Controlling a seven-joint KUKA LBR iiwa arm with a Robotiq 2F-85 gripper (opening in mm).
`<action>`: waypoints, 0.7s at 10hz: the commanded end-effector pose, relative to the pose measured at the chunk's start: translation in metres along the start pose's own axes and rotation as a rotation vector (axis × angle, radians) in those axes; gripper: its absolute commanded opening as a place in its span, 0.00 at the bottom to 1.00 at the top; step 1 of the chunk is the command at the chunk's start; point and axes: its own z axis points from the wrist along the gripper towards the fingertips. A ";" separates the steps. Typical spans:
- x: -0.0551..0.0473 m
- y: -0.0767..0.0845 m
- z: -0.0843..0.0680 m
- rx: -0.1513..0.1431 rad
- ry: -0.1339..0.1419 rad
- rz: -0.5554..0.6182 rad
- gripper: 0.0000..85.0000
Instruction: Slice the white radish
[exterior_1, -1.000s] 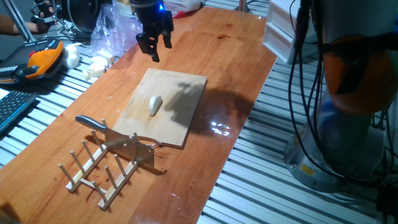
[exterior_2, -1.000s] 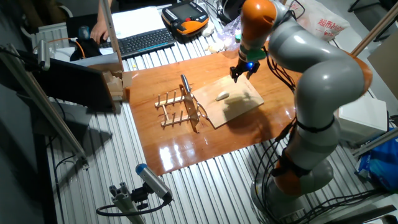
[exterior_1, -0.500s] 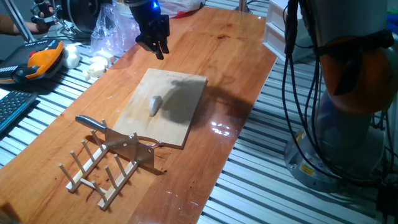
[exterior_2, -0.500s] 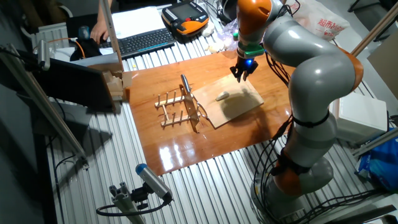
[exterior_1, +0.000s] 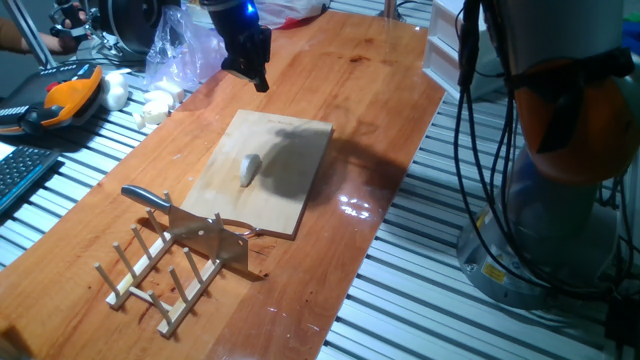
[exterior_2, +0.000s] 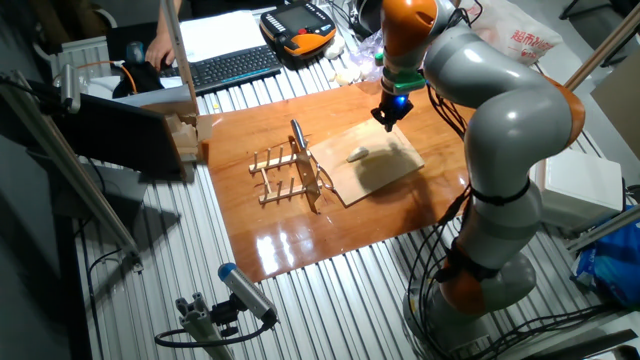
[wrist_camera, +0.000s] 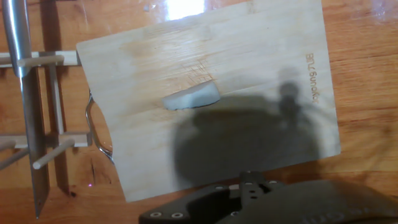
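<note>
The white radish (exterior_1: 248, 168) lies as one whole chunk near the middle of the wooden cutting board (exterior_1: 290, 150), and no cut faces or separate slices show in any view, so the slicing itself seems not yet begun. Its long axis runs roughly along the board's length: in one fixed view it points from the board's far edge toward the near edge by the rack, and in the hand view (wrist_camera: 191, 98) it lies almost level, slightly tilted, with one end blunter than the other. The board (exterior_2: 390, 165) sits flat on the desk (exterior_1: 370, 90), about midway along it. The knife (exterior_1: 165, 205) rests on the wooden peg rack (exterior_1: 160, 275) just beside the board's near edge, its handle pointing toward the desk's left edge, untouched and not in the hand. The hand (exterior_1: 250, 62) hangs above the desk past the board's far edge, well apart from both radish and knife, and holds nothing; its fingers appear drawn close together, but I cannot tell for certain from these angles. What is left, by my judgement, is nearly everything: fetch the knife from the rack, bring it over the radish and cut across its long axis.
</note>
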 end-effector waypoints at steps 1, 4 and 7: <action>0.000 0.000 0.000 0.000 0.000 -0.011 0.00; 0.000 0.000 0.000 0.000 0.006 -0.014 0.00; 0.000 0.000 0.000 -0.090 -0.107 0.152 0.00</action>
